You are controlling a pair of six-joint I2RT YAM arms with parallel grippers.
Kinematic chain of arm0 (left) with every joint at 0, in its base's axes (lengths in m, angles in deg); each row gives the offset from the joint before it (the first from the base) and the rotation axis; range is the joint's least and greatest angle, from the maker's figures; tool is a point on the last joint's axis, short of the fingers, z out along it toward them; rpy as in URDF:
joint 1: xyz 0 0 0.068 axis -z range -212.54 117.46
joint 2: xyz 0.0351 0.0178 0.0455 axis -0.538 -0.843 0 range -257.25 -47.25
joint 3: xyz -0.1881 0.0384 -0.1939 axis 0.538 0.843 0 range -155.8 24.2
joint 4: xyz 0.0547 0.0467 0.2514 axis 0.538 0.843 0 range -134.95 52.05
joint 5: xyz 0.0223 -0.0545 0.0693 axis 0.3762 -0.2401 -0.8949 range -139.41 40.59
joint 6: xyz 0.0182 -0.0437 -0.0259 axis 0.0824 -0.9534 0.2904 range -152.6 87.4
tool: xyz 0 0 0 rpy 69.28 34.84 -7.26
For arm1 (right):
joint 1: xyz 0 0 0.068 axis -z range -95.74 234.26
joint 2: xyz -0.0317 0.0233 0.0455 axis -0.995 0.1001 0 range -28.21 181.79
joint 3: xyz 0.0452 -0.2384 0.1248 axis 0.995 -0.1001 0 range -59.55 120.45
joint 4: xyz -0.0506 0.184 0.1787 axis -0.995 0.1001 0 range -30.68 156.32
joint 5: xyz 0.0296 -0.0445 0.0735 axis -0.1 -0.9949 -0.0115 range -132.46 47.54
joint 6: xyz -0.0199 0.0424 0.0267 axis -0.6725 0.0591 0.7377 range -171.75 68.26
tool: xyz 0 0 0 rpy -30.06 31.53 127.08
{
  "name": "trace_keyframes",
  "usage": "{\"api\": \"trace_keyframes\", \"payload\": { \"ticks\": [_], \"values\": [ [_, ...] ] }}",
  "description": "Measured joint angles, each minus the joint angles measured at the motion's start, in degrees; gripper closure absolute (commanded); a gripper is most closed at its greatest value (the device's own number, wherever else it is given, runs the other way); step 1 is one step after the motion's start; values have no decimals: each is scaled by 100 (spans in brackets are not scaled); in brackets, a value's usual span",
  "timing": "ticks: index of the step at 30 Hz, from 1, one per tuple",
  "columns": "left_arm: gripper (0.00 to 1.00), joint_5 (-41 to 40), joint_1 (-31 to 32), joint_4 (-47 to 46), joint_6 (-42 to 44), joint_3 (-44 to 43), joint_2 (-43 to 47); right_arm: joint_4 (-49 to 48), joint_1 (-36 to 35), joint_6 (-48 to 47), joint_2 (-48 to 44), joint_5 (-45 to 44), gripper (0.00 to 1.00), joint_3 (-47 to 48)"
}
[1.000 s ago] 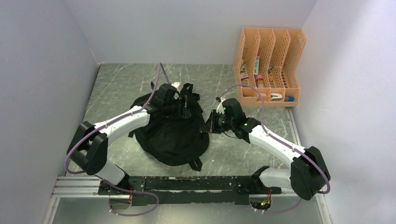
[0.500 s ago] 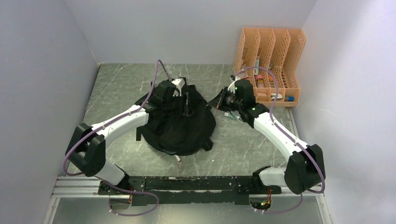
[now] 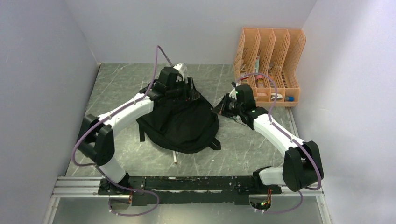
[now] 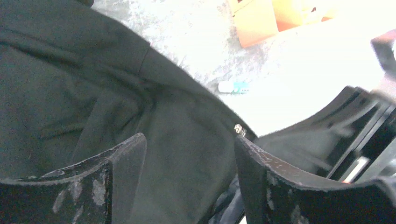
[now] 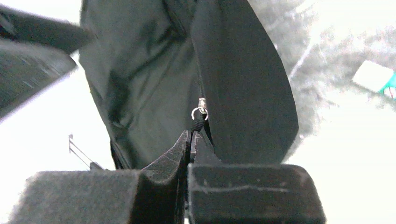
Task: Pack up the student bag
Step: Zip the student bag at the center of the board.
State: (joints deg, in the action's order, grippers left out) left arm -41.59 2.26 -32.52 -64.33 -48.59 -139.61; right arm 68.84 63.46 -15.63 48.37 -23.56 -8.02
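From my station I see the student bag (image 3: 180,123) lying slumped on the grey marbled table (image 3: 116,88), about mid-table between the two arms, with its straps trailing toward the near edge. The left gripper (image 3: 189,88) sits over the far end of the bag. On its wrist camera the left gripper (image 4: 187,140) has its jaws standing wide apart with only dark fabric beyond them, and I see nothing pinched between the fingers (image 4: 126,154). The right gripper (image 3: 219,108) is at the bag's right edge, reaching in from the side. Its own camera shows the right gripper (image 5: 191,135) with both jaws pressed together on the black tab of the zip pull (image 5: 201,112), whose small metal ring sits just past the fingertips, and the zip line runs up between two folds of black cloth. A small white and teal item (image 5: 376,77) lies on the table just beside the bag. The orange file organiser (image 3: 271,65) stands in the far right corner, well apart from the bag.
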Motion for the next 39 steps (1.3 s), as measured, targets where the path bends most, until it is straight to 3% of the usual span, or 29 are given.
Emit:
{"api": "trace_keyframes", "payload": {
  "ticks": [6,14,32,39],
  "values": [
    [18,42,61,-7,-398,-758,-861,-153,7,-37,-243,20,100,-798],
    [18,-151,527,527,-706,-1777,-1818,-321,11,-81,-398,2,100,-955],
    [23,-636,1021,1119,-2050,-1786,-1904,-426,11,-136,-417,-24,100,-1008],
    [33,-627,1069,1119,-2076,-1799,-2197,-509,11,-146,-417,2,100,-1054]
  ]
}}
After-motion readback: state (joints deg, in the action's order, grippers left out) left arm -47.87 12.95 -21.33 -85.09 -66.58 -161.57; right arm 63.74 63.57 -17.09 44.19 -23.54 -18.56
